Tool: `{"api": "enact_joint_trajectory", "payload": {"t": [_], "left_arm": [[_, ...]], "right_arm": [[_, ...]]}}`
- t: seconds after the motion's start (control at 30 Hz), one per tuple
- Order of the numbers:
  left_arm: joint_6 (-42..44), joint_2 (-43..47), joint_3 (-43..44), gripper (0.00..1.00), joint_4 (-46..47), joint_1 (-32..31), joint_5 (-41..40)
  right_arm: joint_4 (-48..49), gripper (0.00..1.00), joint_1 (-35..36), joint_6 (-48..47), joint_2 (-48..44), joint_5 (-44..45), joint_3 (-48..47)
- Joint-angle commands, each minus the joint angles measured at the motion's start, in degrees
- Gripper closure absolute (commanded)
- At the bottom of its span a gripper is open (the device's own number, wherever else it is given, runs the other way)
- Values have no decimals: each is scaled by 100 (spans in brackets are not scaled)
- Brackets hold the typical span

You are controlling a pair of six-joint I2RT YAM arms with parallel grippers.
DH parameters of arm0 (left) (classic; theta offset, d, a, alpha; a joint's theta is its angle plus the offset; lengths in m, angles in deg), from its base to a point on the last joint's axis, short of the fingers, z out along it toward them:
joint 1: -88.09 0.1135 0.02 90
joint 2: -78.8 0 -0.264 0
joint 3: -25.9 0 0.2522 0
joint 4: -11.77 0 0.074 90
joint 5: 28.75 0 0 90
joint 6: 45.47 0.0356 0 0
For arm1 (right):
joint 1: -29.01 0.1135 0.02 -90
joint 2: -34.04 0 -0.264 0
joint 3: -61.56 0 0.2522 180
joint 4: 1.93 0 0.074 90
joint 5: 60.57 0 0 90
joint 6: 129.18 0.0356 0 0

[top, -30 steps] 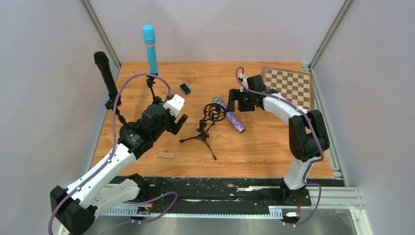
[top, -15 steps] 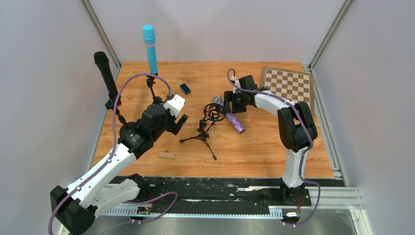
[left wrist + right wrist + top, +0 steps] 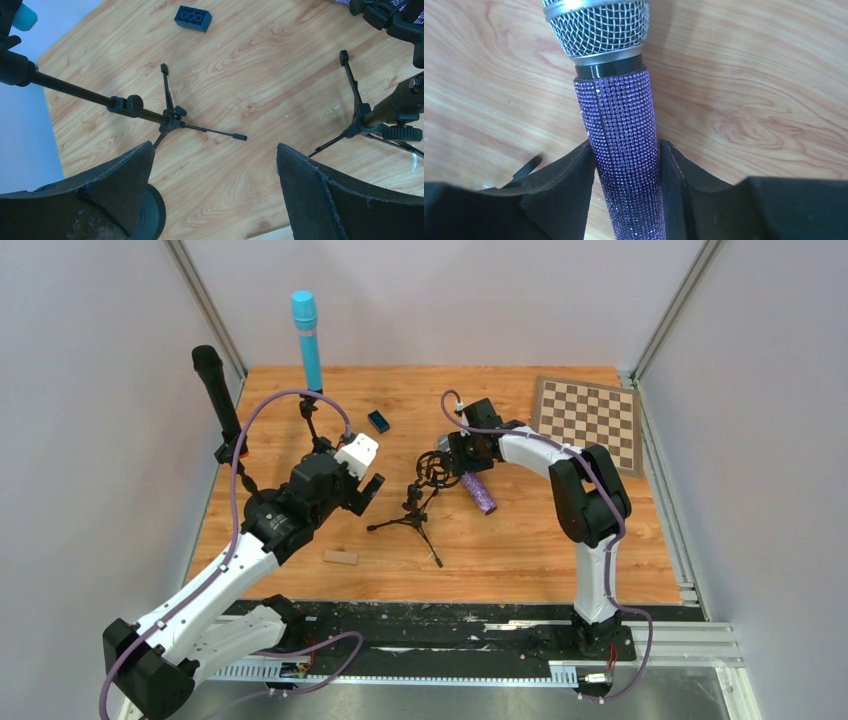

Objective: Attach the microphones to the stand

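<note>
The purple glitter microphone [image 3: 619, 120] with a silver mesh head lies flat on the wooden table [image 3: 520, 540], just right of the empty tripod stand [image 3: 428, 475] with its round clip. My right gripper [image 3: 624, 150] is shut on the handle, one pad against each side; in the top view it [image 3: 462, 462] sits over the head end of that microphone [image 3: 480, 492]. The light blue microphone [image 3: 307, 335] and the black microphone [image 3: 215, 390] stand upright in stands at the back left. My left gripper [image 3: 215, 155] hangs open and empty above the table, left of the empty stand.
A chessboard [image 3: 590, 418] lies at the back right. A dark blue brick [image 3: 378, 421] sits behind the stands and a small wooden block [image 3: 340, 557] near the front. Thin tripod legs [image 3: 170, 117] spread over the table under my left gripper.
My right arm has swung left over the purple microphone and its jaws have closed from wide open onto the handle. The left arm has not moved.
</note>
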Motion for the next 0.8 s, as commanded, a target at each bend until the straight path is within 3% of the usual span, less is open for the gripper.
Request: {"api": "enact_joint_trajectory", "payload": {"t": [0.0, 0.17, 0.53, 0.63, 0.7, 0.77], "left_arm": [[73, -10, 32, 0, 130, -32, 13], [71, -20, 32, 0, 118, -36, 14], [49, -12, 41, 0, 120, -37, 46], [42, -18, 54, 0, 120, -31, 61], [46, -17, 50, 0, 117, -31, 89], [40, -16, 50, 0, 112, -35, 92]], "right_arm": [[-176, 56, -22, -48, 79, 775, -143], [-192, 79, -112, 89, -73, 1129, 21], [-97, 79, -624, 443, -742, 894, 908], [-68, 67, -627, 376, -908, 790, 1029], [-66, 43, -622, 313, -1010, 837, 1052], [-70, 26, -630, 218, -1099, 900, 1043]]}}
